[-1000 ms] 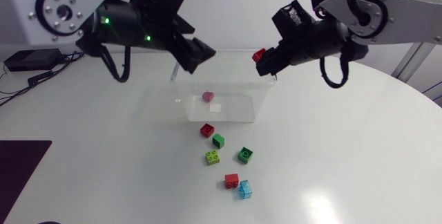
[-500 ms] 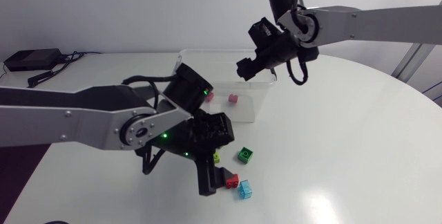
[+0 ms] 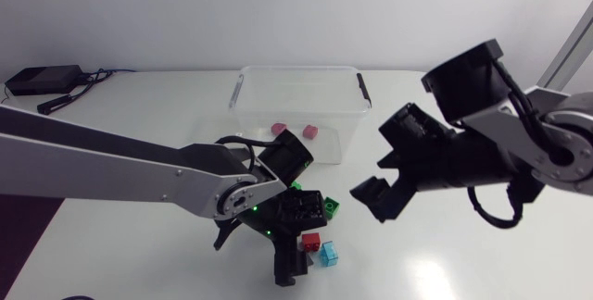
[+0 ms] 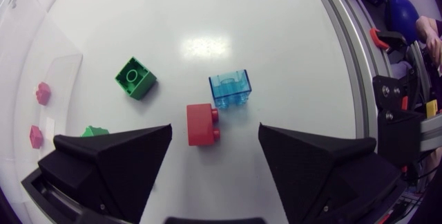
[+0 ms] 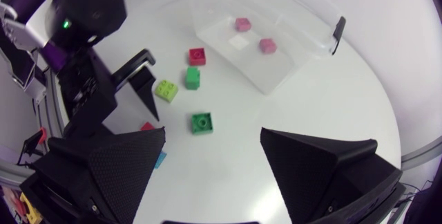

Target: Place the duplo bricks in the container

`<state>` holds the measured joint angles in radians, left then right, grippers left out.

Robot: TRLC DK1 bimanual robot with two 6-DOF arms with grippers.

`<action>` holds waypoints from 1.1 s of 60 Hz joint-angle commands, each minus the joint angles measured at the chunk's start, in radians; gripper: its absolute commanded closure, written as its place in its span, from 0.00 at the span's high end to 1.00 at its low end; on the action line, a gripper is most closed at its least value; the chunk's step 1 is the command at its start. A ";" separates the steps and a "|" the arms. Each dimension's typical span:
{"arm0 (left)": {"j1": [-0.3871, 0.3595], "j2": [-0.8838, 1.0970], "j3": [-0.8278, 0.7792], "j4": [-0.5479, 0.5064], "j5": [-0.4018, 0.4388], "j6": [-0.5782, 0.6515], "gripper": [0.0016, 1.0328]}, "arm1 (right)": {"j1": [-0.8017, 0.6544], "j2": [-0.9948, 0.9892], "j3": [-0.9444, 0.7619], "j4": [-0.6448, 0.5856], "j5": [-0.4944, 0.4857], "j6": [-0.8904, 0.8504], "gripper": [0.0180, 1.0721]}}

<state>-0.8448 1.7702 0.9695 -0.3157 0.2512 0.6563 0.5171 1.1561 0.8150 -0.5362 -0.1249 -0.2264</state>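
Looking down from the head camera, I see the clear container (image 3: 298,70) toward the far side of the white surface (image 3: 463,272), open-topped, with a pink brick (image 3: 278,128) and a second pink brick (image 3: 310,131) lying on its floor, a little apart. The remaining bricks lie loose on the surface just in front of the container. My left arm (image 3: 111,166) comes in low across the surface from the left, and the left pincer (image 4: 215,131) stands with its fingers spread wide. A red brick (image 4: 202,124) lies in the gap between them, nearer one finger and, as far as I can tell, touching neither. Just beyond it, close by, sits the translucent blue brick (image 4: 230,89), and further off to one side a green brick (image 4: 135,77). A corner of a second green brick (image 4: 95,131) peeps out beside one finger. My right arm (image 3: 519,143) enters from the right, and the right pincer (image 5: 213,133) hangs to the right of the brick cluster, its fingers also wide apart and holding nothing. Its wrist camera looks over the whole group and the container beyond. From there I can also pick out a further red brick (image 5: 197,56) near the container wall and a lime brick (image 5: 166,90) just beside the left pincer. In the head view my left arm covers both of these.
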 commanded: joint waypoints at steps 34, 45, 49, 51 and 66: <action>0.019 0.146 0.153 -0.214 -0.015 0.022 0.24 | 0.185 0.143 -0.109 -0.027 0.028 0.094 0.95; 0.113 -0.051 0.184 -0.310 -0.018 0.045 0.23 | 0.241 0.241 -0.086 0.005 0.056 0.114 0.95; 0.161 -0.146 0.225 -0.362 -0.018 0.052 0.23 | 0.255 0.274 -0.077 0.015 0.059 0.121 0.93; 0.185 -0.187 0.256 -0.384 -0.018 0.054 0.23 | 0.256 0.283 -0.073 0.024 0.062 0.121 0.92; 0.325 -0.296 0.474 -0.427 -0.010 0.060 0.23 | 0.233 0.439 -0.027 0.081 0.070 0.096 0.92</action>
<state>-0.5495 1.4788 1.3842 -0.7208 0.2314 0.6930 0.7624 1.5230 0.7643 -0.4751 -0.0620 -0.1307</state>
